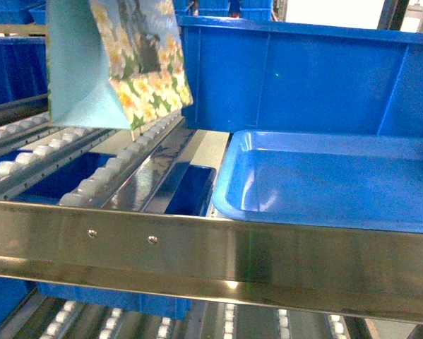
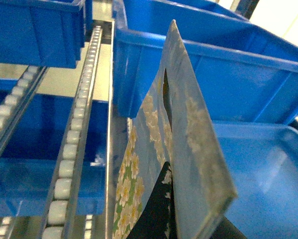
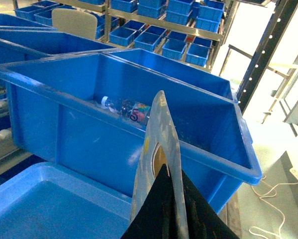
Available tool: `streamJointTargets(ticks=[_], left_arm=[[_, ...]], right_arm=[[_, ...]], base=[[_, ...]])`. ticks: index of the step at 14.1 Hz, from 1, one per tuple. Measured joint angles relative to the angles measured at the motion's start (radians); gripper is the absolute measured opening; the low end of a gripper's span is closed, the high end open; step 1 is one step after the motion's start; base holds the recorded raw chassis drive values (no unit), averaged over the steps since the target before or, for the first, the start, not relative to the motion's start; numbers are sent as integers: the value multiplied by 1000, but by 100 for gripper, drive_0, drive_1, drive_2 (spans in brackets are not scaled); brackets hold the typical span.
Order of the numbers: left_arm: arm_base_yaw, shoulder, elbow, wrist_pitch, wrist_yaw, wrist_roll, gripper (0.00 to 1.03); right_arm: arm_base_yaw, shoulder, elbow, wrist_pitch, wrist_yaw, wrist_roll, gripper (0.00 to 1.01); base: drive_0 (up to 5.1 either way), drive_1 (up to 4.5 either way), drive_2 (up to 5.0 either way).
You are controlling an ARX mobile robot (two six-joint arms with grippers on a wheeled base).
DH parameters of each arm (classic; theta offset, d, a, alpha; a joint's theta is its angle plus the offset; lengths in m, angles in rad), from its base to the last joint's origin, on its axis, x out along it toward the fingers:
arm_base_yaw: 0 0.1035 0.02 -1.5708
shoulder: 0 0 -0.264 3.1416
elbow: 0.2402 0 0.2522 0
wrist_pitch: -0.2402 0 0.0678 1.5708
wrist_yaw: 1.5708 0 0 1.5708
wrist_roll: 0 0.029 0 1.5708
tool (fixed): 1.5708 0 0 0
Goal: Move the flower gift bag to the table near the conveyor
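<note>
The flower gift bag [image 1: 119, 63] hangs above the conveyor [image 1: 91, 169], left of the tray [image 1: 324, 183].

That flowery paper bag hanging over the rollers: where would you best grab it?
Probably the top edge of the flower gift bag, just above its cut-out handle, coming down from above. There the two faces meet in a thin flat strip that jaws can pinch, while the base spreads into a wide wedge.

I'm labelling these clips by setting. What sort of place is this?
Probably a warehouse or parts-sorting area: steel roller racks, big blue plastic bins, and shelving stacked with more small blue bins behind.
</note>
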Motion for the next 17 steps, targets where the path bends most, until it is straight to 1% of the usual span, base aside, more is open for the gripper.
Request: streamJointTargets(ticks=[1,3,7,10,12,17], left_arm=[[2,-15,-15,-12,-20,0,2],[6,-32,-15,-2,-27,0,2],[7,-30,-15,2,-27,0,2],[-3,-34,-15,0,-18,0,2],[6,-34,-15,-3,-23,0,2],[5,-34,-15,-4,-27,0,2]], right_arm=[[0,0,0,-1,0,0,2],[0,0,0,0,0,0,2],[0,2,1,3,0,0,2],[-8,0,1,0,4,0,2],[-6,0,1,0,1,0,2],[-6,0,1,0,-2,0,2]], base=[[0,0,0],[0,0,0],[7,-403,417],[-397,-28,452],[-453,51,407],[-460,44,401]])
